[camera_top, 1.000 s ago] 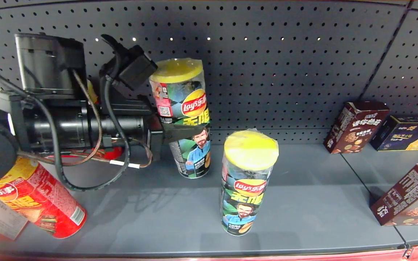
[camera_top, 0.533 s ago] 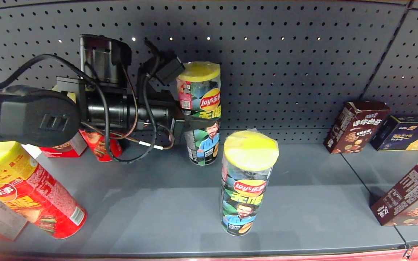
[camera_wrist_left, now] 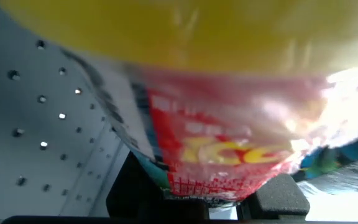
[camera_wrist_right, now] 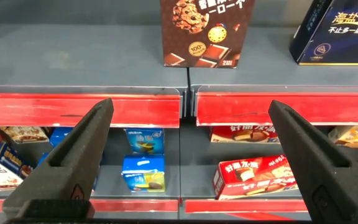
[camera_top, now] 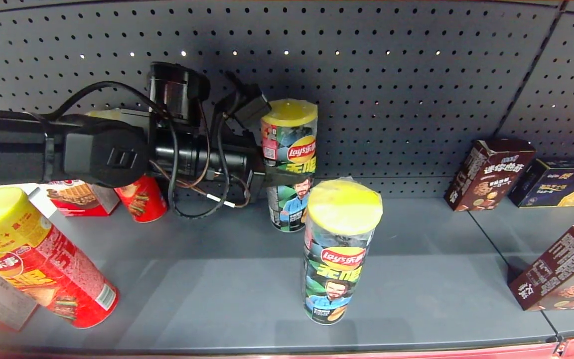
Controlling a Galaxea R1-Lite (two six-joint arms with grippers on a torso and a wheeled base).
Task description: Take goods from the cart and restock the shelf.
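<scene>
Jaws of the left gripper (camera_top: 287, 177) clamp the upright green chip can (camera_top: 289, 144) far back on the shelf (camera_top: 217, 299), just behind its standing twin can (camera_top: 342, 249); lower it straight, seat the base flat clear of the twin, then release; right gripper (camera_wrist_right: 190, 104) gapes wide, empty.

Matte black arm (camera_top: 107, 157), looped black and brown cables (camera_top: 195, 216), wedge-shaped tool fingers (camera_wrist_right: 73, 162)
</scene>
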